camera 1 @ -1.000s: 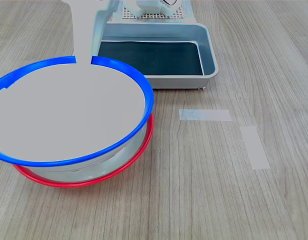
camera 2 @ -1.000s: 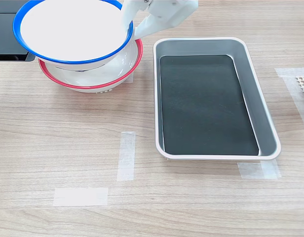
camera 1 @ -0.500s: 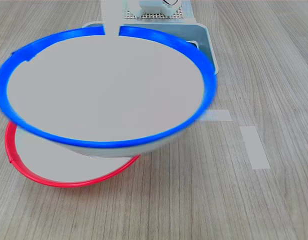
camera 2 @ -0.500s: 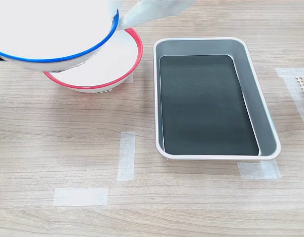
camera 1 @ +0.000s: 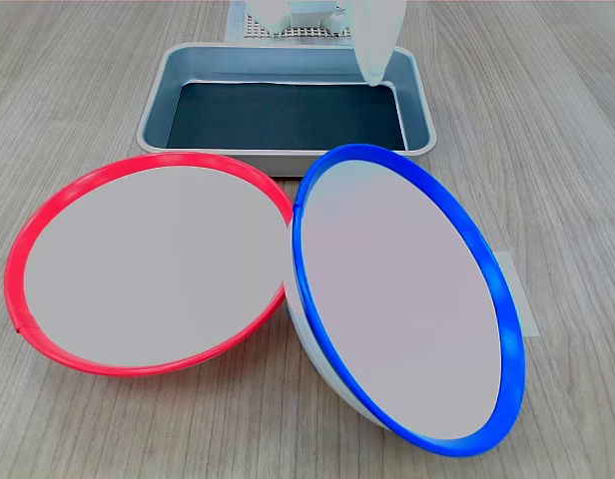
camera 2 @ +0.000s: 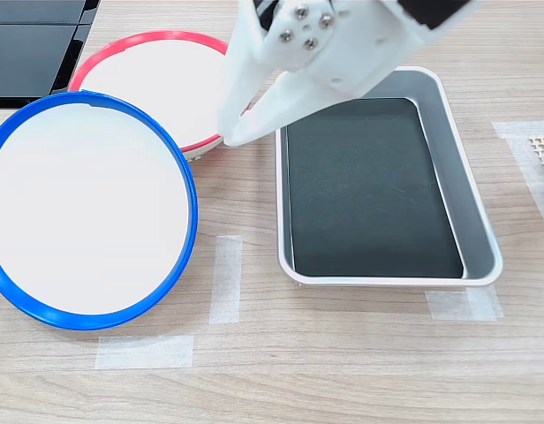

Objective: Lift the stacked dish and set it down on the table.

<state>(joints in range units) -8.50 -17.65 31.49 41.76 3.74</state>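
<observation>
The large round shallow dish with a bright blue rim and flat pale grey inside (camera 2: 88, 209) is sitting on the light wood-grain counter (camera 2: 343, 353), off the red-rimmed round dish (camera 2: 170, 75) and just beside it. In the first exterior view the blue-rimmed dish (camera 1: 402, 309) is leaning — one edge appears to be resting against the red-rimmed dish (camera 1: 148, 264). The white hand (camera 2: 230, 134) is hanging above the counter, near the grey metal rectangular tray (camera 2: 479, 230), apart from the blue rim. The dish is lying toward the second exterior view's left of it. Its fingers are standing slightly parted, tips close together, gripping nothing.
</observation>
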